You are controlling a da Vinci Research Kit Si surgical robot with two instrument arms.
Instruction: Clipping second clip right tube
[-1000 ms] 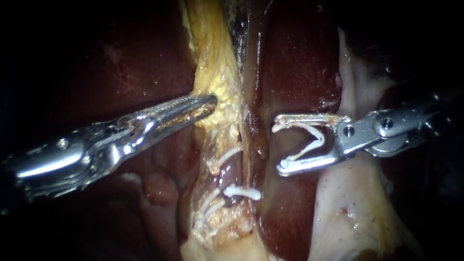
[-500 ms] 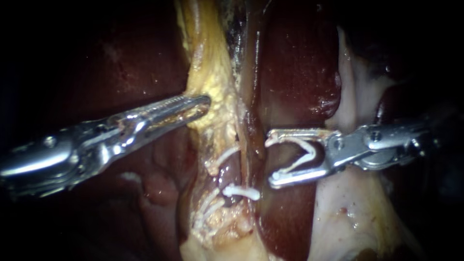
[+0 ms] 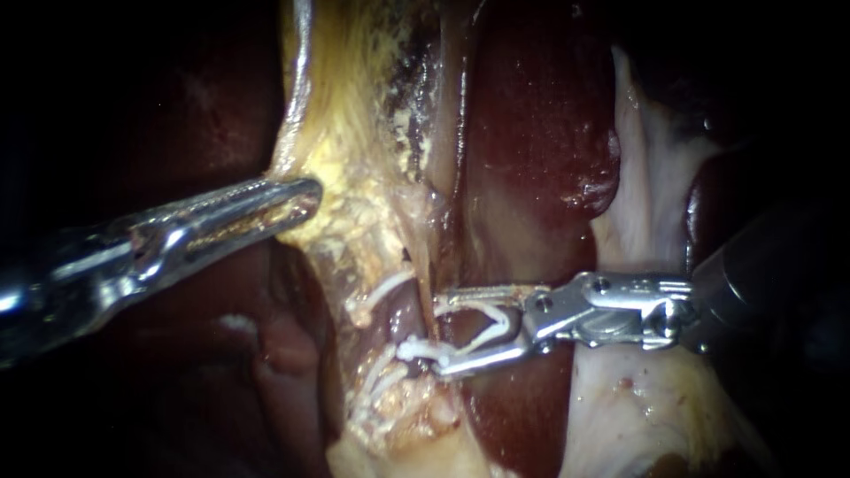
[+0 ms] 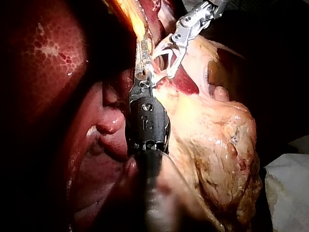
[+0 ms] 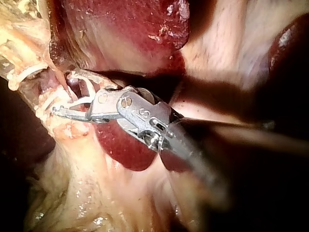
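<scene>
The right tube (image 3: 428,296) is a thin brown strand running down beside yellow fatty tissue (image 3: 363,204). My right instrument (image 3: 441,335) reaches in from the right. Its jaws stand apart with an open white clip (image 3: 496,326) held between them, and their tips straddle the tube. Just beyond the lower tip, another white clip (image 3: 414,350) sits across the tube. In its own wrist view my right instrument (image 5: 65,94) holds the clip (image 5: 88,93) against the tube. My left instrument (image 3: 301,199) is shut on the fatty tissue and holds it out leftward; its wrist view shows the same grip (image 4: 143,50).
Dark red liver (image 3: 531,133) lies behind the tube, with pale tissue (image 3: 651,195) to the right of it. More white clips (image 3: 381,288) sit on the tissue left of the tube. A white cloth (image 4: 289,179) lies beside the organ.
My right instrument has moved left and down until its jaws straddle the tube, and the jaws stand closer together. My left instrument has drawn the fatty tissue further left.
</scene>
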